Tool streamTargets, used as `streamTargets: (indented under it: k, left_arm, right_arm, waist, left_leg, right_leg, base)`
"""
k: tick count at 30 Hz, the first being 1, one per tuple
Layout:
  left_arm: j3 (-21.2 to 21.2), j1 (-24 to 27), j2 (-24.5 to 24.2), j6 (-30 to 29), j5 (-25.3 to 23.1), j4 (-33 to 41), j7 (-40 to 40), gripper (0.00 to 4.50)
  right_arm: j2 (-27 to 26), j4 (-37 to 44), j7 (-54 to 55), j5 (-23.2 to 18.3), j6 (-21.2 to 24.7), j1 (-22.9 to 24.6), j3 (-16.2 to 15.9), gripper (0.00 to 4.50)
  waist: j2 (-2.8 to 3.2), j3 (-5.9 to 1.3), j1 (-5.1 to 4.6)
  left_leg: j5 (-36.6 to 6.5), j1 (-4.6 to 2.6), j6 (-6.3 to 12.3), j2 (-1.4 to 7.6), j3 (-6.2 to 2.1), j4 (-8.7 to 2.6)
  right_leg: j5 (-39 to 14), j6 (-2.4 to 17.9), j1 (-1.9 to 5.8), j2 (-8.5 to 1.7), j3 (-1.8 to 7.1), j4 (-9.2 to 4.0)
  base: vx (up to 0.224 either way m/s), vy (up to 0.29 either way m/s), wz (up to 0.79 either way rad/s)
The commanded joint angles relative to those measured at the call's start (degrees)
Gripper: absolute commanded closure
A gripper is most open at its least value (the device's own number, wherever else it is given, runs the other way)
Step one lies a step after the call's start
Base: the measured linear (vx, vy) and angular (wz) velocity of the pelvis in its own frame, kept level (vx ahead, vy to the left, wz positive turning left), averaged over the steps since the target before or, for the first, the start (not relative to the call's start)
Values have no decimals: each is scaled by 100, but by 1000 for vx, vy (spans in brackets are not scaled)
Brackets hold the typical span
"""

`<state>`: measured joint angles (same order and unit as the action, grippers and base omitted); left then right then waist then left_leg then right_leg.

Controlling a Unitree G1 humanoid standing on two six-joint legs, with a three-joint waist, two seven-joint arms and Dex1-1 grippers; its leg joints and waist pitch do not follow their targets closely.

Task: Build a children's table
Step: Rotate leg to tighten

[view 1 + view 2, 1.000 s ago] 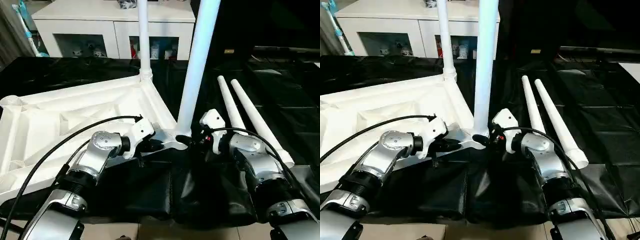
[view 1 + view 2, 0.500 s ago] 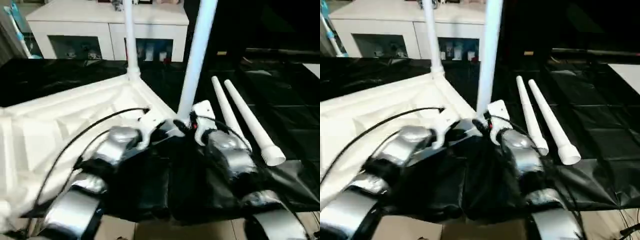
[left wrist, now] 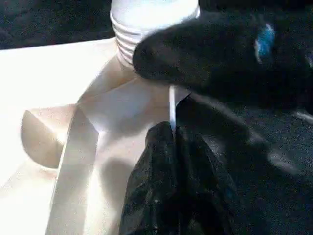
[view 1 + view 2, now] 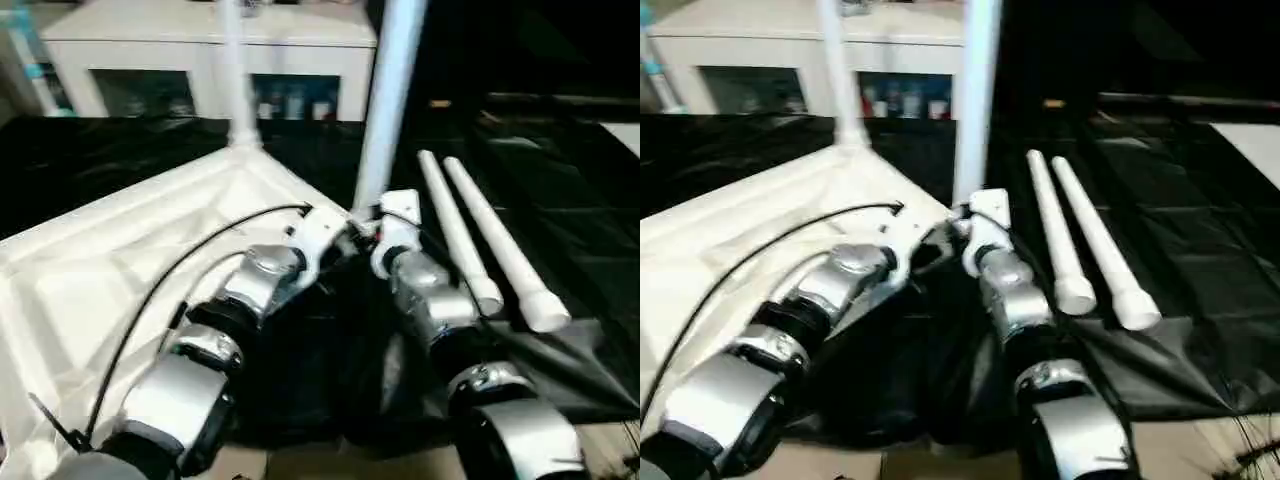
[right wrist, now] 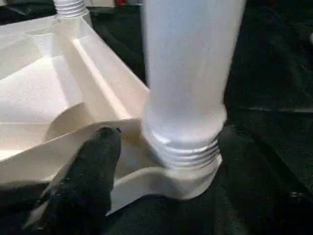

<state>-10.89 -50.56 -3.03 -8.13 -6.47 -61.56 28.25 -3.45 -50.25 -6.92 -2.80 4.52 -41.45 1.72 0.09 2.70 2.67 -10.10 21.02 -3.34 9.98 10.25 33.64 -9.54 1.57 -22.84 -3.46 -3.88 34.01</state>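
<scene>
Pincers at the near corner of the upturned children's table top (image 4: 120, 260). Left pincer (image 3: 172, 147): black fingers pressed together, pinching a thin white rib edge of the ribbed underside, just beside the threaded base of the near leg (image 5: 188, 78). Right pincer (image 4: 368, 228): at the same corner socket; its fingers stand apart. One black finger (image 5: 90, 171) lies against the socket's rim. Near leg stands upright in that socket; a second upright leg (image 4: 238, 80) rises from the far corner. Two loose tapered legs (image 4: 480, 240) lie side by side on the black-draped desk (image 4: 580, 200), to the right, with bare cloth beyond them. White cabinet (image 4: 200, 50) stands behind the desk's far edge.
</scene>
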Motion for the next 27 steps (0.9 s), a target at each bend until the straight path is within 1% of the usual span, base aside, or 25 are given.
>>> streamTargets:
  k: [1, 2, 4, 5, 7, 8, 9, 11, 12, 13, 14, 15, 16, 17, 18, 19, 20, 21, 22, 23, 24, 25, 26, 27]
  left_arm:
    - [-99, 112, 47, 53, -126, -224, 103, 450]
    - [-104, 121, 44, 81, -127, -215, 126, 450]
    - [-108, 204, 11, 134, -104, -155, 286, 450]
    - [-141, 279, -36, 198, -117, -95, 399, 450]
    - [-210, 397, -128, 312, -157, 5, 557, 450]
    - [-241, 438, -170, 385, -171, 27, 619, 450]
    - [-242, 457, -189, 406, -164, 35, 645, 450]
    - [-225, 512, -247, 396, -132, 92, 700, 450]
    - [-227, 566, -314, 404, -120, 160, 777, 450]
    - [-247, 645, -420, 465, -121, 254, 912, 450]
    - [-247, 645, -421, 465, -121, 254, 913, 450]
    - [-266, 704, -489, 550, -121, 330, 1037, 450]
    - [-306, 830, -624, 691, -100, 521, 1317, 450]
    - [-310, 844, -637, 699, -95, 546, 1353, 450]
    - [-327, 903, -692, 730, -76, 649, 1501, 450]
    - [-369, 1046, -834, 776, -38, 899, 1808, 450]
    - [-394, 1124, -898, 864, -10, 1031, 1976, 450]
    - [-411, 1177, -939, 936, 8, 1119, 2087, 450]
    - [-442, 1308, -1014, 969, 110, 1362, 2384, 450]
    - [-488, 1448, -1095, 926, 212, 1639, 2679, 450]
    - [-525, 1542, -1152, 871, 273, 1827, 2861, 450]
    - [-581, 1626, -1217, 832, 297, 1994, 3013, 450]
    - [-615, 1667, -1252, 812, 295, 2073, 3074, 450]
    - [-642, 1715, -1291, 798, 280, 2157, 3112, 450]
  right_arm:
    - [-53, -50, -205, 107, -57, 34, -286, 70]
    - [-39, -35, -198, 134, -70, 38, -308, 70]
    - [118, 174, -315, 363, -216, 97, -529, 70]
    - [231, 365, -484, 384, -244, 165, -582, 70]
    - [419, 682, -842, 323, -227, 290, -611, 70]
    - [510, 828, -1024, 286, -215, 355, -604, 70]
    - [563, 905, -1113, 263, -216, 394, -583, 70]
    - [737, 1085, -1280, 264, -242, 501, -568, 70]
    - [899, 1243, -1395, 257, -235, 599, -554, 70]
    - [1123, 1485, -1587, 229, -209, 742, -539, 70]
    - [1125, 1487, -1589, 228, -209, 743, -539, 70]
    - [1253, 1647, -1761, 158, -151, 831, -540, 70]
    - [1486, 1950, -2217, -5, -52, 1006, -586, 70]
    - [1506, 1981, -2275, -28, -40, 1024, -590, 70]
    - [1587, 2109, -2509, -121, 8, 1099, -609, 70]
    - [1798, 2331, -3070, -255, 50, 1259, -702, 70]
    - [1880, 2420, -3293, -297, 64, 1323, -736, 70]
    - [1931, 2474, -3429, -318, 69, 1363, -759, 70]
    - [2012, 2547, -3633, -347, 88, 1410, -805, 70]
    - [2062, 2597, -3800, -406, 148, 1438, -827, 70]
    - [2096, 2637, -3896, -454, 206, 1457, -842, 70]
    - [2130, 2651, -3993, -477, 199, 1460, -868, 70]
    - [2145, 2657, -4036, -485, 188, 1460, -881, 70]
    - [2185, 2677, -4124, -507, 220, 1465, -916, 70]
  waist:
    - [15, -340, 37]
    - [3, -335, 35]
    - [18, -335, 37]
    - [6, -337, 41]
    - [-7, -336, 42]
    - [-13, -338, 58]
    - [-32, -336, 59]
    - [-43, -334, 70]
    - [-68, -329, 72]
    - [-55, -330, 104]
    - [-69, -334, 108]
    - [-72, -330, 122]
    - [-78, -319, 133]
    - [-79, -312, 126]
    - [-79, -312, 121]
    - [-86, -304, 122]
    - [-82, -293, 125]
    - [-74, -297, 120]
    - [-73, -301, 114]
    - [-57, -308, 118]
    - [-61, -300, 114]
    - [-27, -308, 120]
    - [-28, -306, 113]
    - [-1, -313, 130]
  left_leg:
    - [-1561, -59, 253, 307, -144, -436]
    - [-1545, -52, 252, 303, -140, -435]
    - [-1538, -54, 242, 318, -140, -441]
    - [-1532, -56, 249, 319, -146, -447]
    - [-1493, -49, 316, 320, -134, -438]
    - [-1428, -44, 374, 316, -131, -432]
    - [-1402, -36, 405, 321, -129, -431]
    - [-1300, -44, 455, 325, -122, -422]
    - [-1293, -45, 466, 324, -116, -423]
    - [-1270, -55, 472, 330, -117, -420]
    - [-1247, -59, 484, 334, -114, -418]
    - [-1204, -54, 500, 326, -105, -414]
    - [-1226, -40, 533, 325, -115, -423]
    - [-1262, -28, 541, 336, -116, -429]
    - [-1309, -35, 546, 319, -114, -427]
    - [-1404, -26, 536, 323, -120, -426]
    - [-1476, -25, 528, 337, -128, -435]
    - [-1475, -24, 515, 337, -130, -439]
    - [-1486, -40, 479, 335, -123, -433]
    - [-1480, -45, 448, 366, -141, -443]
    - [-1458, -33, 448, 372, -137, -449]
    - [-1495, -64, 416, 390, -136, -454]
    - [-1479, -58, 403, 369, -118, -446]
    - [-1485, -78, 392, 371, -115, -445]
  right_leg:
    - [-1599, 1106, 264, -555, 296, -472]
    - [-1637, 1112, 264, -548, 295, -477]
    - [-1567, 1117, 256, -544, 296, -472]
    - [-1520, 1112, 272, -535, 291, -463]
    - [-1420, 1128, 274, -545, 302, -452]
    - [-1352, 1120, 291, -542, 302, -449]
    - [-1326, 1120, 297, -547, 307, -449]
    - [-1350, 1151, 292, -552, 302, -442]
    - [-1399, 1140, 283, -548, 303, -452]
    - [-1439, 1112, 287, -554, 306, -453]
    - [-1419, 1114, 285, -553, 310, -449]
    - [-1398, 1118, 282, -546, 312, -449]
    - [-1453, 1088, 308, -543, 303, -452]
    - [-1558, 1028, 292, -548, 309, -458]
    - [-1665, 1021, 297, -541, 299, -471]
    - [-1900, 957, 302, -556, 297, -493]
    - [-2144, 885, 280, -563, 302, -513]
    - [-2209, 870, 271, -561, 301, -522]
    - [-2256, 861, 249, -554, 306, -535]
    - [-2172, 935, 263, -579, 314, -511]
    - [-2120, 957, 257, -569, 321, -504]
    - [-2026, 1022, 230, -561, 322, -486]
    - [-1897, 1069, 225, -537, 320, -479]
    - [-1845, 1089, 215, -535, 322, -477]
  base:
    - [0, 0, 0]
    - [0, 0, 0]
    - [0, 0, 0]
    - [0, 0, 0]
    - [0, 0, 0]
    - [0, 0, 0]
    - [0, 0, 0]
    - [0, 0, 0]
    - [0, 0, 0]
    - [0, 0, 0]
    - [0, 0, 0]
    - [0, 0, 0]
    - [0, 0, 0]
    - [0, 0, 0]
    - [0, 0, 0]
    - [0, 0, 0]
    - [0, 0, 0]
    - [0, 0, 0]
    - [0, 0, 0]
    - [0, 0, 0]
    - [0, 0, 0]
    - [0, 0, 0]
    - [0, 0, 0]
    - [0, 0, 0]
